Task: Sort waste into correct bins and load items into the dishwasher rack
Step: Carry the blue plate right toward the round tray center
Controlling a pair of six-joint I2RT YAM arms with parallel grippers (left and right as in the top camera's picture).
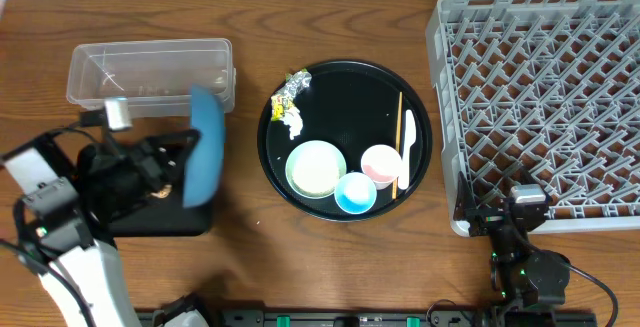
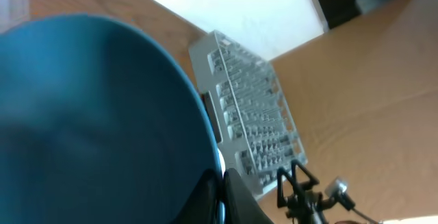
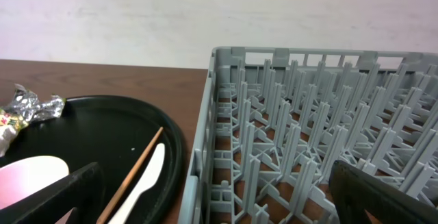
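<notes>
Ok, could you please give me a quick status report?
Left tool shut on blue plate, upended by black bin. Right tool open at rack corner. Loaded round tray sits between plate and rack.

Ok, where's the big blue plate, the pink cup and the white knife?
blue plate [image 1: 206, 145]: overhead view, middle of its tilted face.
pink cup [image 1: 380, 164]: overhead view, inside of the cup.
white knife [image 1: 407, 149]: overhead view, middle of its handle.

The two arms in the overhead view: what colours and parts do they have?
The left arm has a white link and black joints; the right arm is black, with a black cable. The frame between them shows small green lights. The left gripper and right gripper are black, each with a grey camera box.
</notes>
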